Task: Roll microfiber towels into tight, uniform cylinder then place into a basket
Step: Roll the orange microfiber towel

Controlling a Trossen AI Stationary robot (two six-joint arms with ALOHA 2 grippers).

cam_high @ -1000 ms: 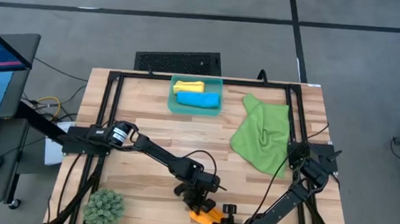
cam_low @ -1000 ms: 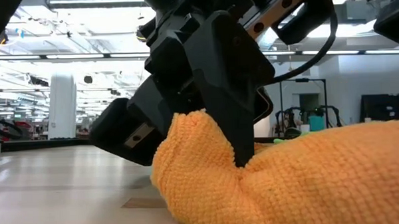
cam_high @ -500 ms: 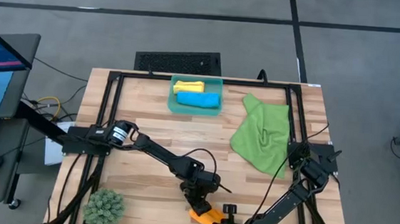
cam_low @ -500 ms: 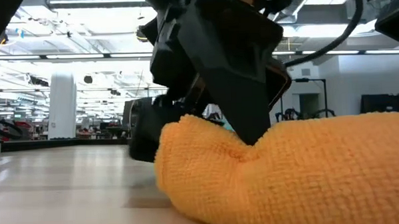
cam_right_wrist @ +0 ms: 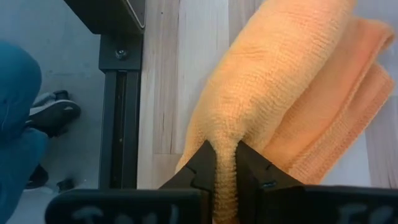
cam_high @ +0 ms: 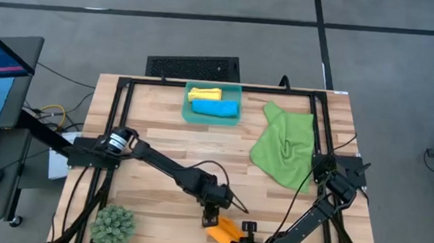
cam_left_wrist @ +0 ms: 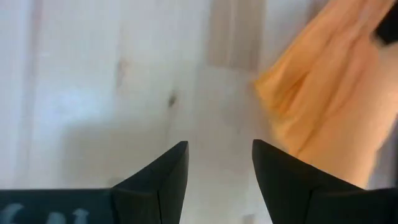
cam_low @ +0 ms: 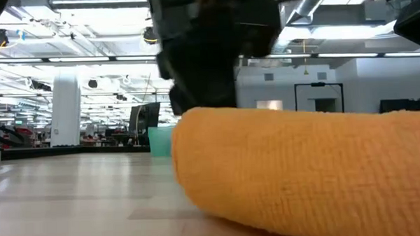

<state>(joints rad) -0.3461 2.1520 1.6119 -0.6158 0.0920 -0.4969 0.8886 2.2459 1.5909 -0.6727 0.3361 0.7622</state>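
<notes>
Pinching the orange towel [cam_right_wrist: 273,106], right gripper [cam_right_wrist: 225,165] clamped, left gripper [cam_left_wrist: 219,163] parted, empty, no legible writing

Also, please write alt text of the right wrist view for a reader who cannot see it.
The right gripper pinches a fold of the rolled orange towel, which lies on the wooden table. Beside the table's black frame, a person's leg and shoe show on the floor.

1. The high view is evenly lit and sharp; the wooden surface [cam_high: 161,144] carries only faint shadows.
2. In the low view, ceiling strip lights glare, and the dark arm above the orange towel [cam_low: 303,171] is blurred.
3. The left wrist view is washed out and soft.
4. The right wrist view is crisp and bright.
</notes>
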